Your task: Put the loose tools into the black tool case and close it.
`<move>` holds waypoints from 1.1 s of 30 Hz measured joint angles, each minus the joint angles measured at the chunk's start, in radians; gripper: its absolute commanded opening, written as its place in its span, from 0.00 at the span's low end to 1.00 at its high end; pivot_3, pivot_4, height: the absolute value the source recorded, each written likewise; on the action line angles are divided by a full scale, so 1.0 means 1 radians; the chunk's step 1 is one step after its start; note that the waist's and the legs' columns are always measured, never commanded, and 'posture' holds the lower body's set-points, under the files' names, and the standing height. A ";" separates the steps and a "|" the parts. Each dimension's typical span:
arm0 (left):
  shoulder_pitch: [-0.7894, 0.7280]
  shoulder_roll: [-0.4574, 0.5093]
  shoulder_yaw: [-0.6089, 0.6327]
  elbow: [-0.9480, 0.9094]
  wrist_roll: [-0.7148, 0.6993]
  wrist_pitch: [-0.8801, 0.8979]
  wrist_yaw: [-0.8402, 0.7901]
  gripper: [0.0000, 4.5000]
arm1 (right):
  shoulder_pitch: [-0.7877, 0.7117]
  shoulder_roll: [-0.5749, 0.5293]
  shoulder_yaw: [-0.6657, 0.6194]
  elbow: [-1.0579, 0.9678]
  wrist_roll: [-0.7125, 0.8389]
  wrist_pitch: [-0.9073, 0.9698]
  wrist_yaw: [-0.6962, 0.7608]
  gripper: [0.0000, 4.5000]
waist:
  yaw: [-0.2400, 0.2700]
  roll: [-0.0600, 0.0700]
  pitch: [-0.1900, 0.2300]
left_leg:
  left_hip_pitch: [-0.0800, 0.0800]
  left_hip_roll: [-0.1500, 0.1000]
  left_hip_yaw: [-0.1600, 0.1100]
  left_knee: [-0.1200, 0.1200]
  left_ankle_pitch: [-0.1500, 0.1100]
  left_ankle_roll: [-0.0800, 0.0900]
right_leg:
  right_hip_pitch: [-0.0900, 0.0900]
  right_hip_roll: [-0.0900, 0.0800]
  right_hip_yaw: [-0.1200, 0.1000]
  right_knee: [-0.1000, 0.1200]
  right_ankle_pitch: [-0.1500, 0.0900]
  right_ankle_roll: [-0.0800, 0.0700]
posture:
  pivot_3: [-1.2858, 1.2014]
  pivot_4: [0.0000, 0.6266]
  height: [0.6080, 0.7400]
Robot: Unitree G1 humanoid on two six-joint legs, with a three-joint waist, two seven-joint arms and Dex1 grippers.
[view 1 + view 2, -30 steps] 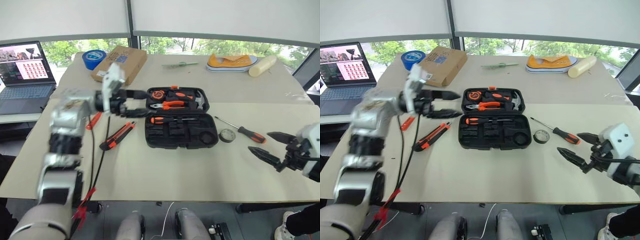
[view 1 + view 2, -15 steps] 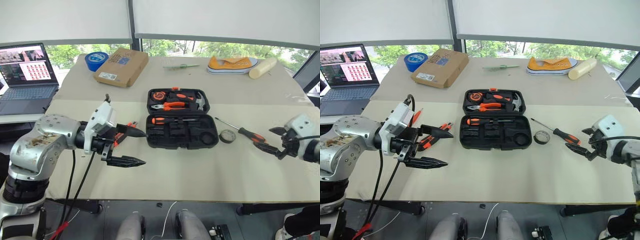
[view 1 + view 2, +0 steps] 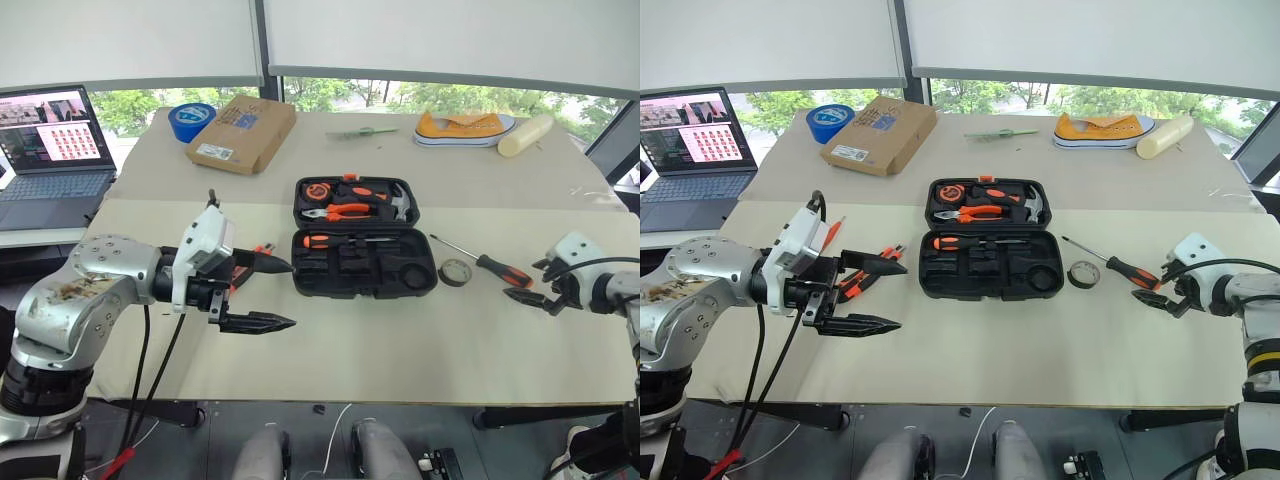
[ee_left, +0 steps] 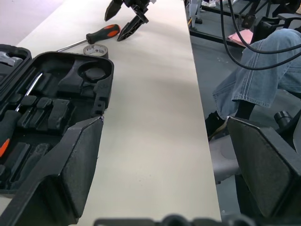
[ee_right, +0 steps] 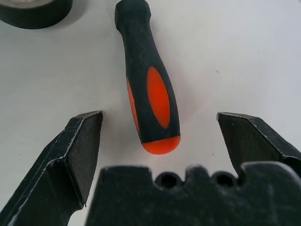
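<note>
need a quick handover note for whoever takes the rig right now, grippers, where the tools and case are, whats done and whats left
Left gripper: open, empty, hovering over the table left of the black tool case.
Right gripper: open, its fingers either side of the handle end of the screwdriver, not closed on it.
Case: open on the table, with pliers, a hammer and one screwdriver already seated.
Loose: that screwdriver and the small tape roll right of the case; the utility knife left of it, partly behind the left gripper.
Done: nothing held. Left: grasp the screwdriver, stow the loose tools, close the case.
</note>
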 measured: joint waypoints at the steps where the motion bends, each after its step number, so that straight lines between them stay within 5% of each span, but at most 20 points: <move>1: 0.000 0.001 -0.001 0.000 0.000 -0.003 0.001 1.00 | -0.003 0.003 0.000 0.007 0.000 -0.003 0.005 0.79 | 0.000 0.000 0.000 | 0.000 0.000 0.000 0.000 0.000 0.000 | 0.000 0.000 0.000 0.000 0.000 0.000 | 0.52 0.24 0.96; 7: -0.003 0.002 -0.016 0.000 0.000 -0.020 0.013 1.00 | -0.017 0.025 0.000 0.046 0.004 -0.026 0.014 0.30 | -0.001 0.000 0.000 | 0.000 0.000 0.000 0.000 0.000 0.000 | 0.001 0.000 0.000 0.000 0.000 0.000 | 0.52 0.24 0.96; 9: -0.003 0.007 -0.018 0.001 0.000 -0.021 0.015 1.00 | -0.017 0.027 -0.002 0.048 0.005 -0.035 0.020 0.21 | -0.002 0.000 0.000 | 0.000 0.000 0.000 0.000 0.000 0.000 | 0.001 0.000 0.000 0.000 0.000 0.000 | 0.52 0.24 0.96; 15: -0.008 0.017 -0.029 0.016 -0.003 -0.022 0.012 1.00 | 0.027 0.022 -0.026 0.001 0.033 -0.025 0.061 0.21 | 0.000 0.000 0.000 | 0.000 0.000 0.000 0.000 0.000 0.000 | 0.000 0.000 0.000 0.000 0.000 0.000 | 0.52 0.24 0.96; 21: -0.016 0.022 -0.045 0.059 -0.005 -0.021 -0.009 1.00 | 0.207 -0.056 -0.125 -0.298 0.144 0.098 0.133 0.21 | 0.005 0.006 0.003 | -0.001 0.000 0.000 0.000 0.000 0.000 | -0.001 -0.001 0.001 0.000 0.000 0.000 | 0.52 0.24 0.96; 26: -0.053 0.019 -0.083 0.087 -0.005 -0.034 -0.046 1.00 | 0.179 -0.144 -0.192 -0.593 0.252 0.224 0.200 0.21 | -0.008 0.007 0.003 | 0.001 0.001 0.000 -0.001 0.000 0.001 | 0.000 0.002 0.001 0.001 0.000 0.000 | 0.52 0.24 0.96; 33: -0.056 0.042 -0.091 0.141 0.016 -0.067 -0.072 1.00 | -0.038 -0.039 0.081 -0.710 0.177 0.222 0.316 0.21 | -0.017 0.006 0.004 | -0.002 0.000 0.001 -0.001 0.000 0.001 | -0.003 0.001 0.000 -0.001 0.000 0.000 | 0.52 0.24 0.96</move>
